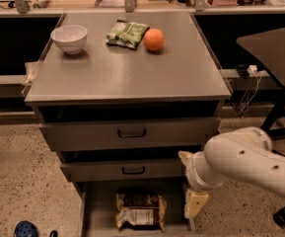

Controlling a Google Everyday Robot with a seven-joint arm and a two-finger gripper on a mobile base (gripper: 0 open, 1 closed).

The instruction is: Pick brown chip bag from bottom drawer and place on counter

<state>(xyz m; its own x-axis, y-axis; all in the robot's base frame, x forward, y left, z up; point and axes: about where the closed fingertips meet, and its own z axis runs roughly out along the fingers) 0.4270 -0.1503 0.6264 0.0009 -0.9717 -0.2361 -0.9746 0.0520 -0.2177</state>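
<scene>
My tool (189,180): spread, empty, at drawer (98,205) right edge. Brown bag (140,210): lying in drawer. Tabletop (127,73): bowl (69,37), green bag (126,33), orange (154,39), far side.

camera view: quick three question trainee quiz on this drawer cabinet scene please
1. Name the three things on the flat grey metal counter.
2. True or false: the crinkled brown foil chip bag lies in the open grey metal bottom drawer.
3. The robot's two-finger gripper is: A) over the counter; B) at the bottom drawer's right side, apart from the bag; C) clamped on the bag.
Key: 1 round white bowl, green snack bag, orange fruit; 2 true; 3 B.
</scene>
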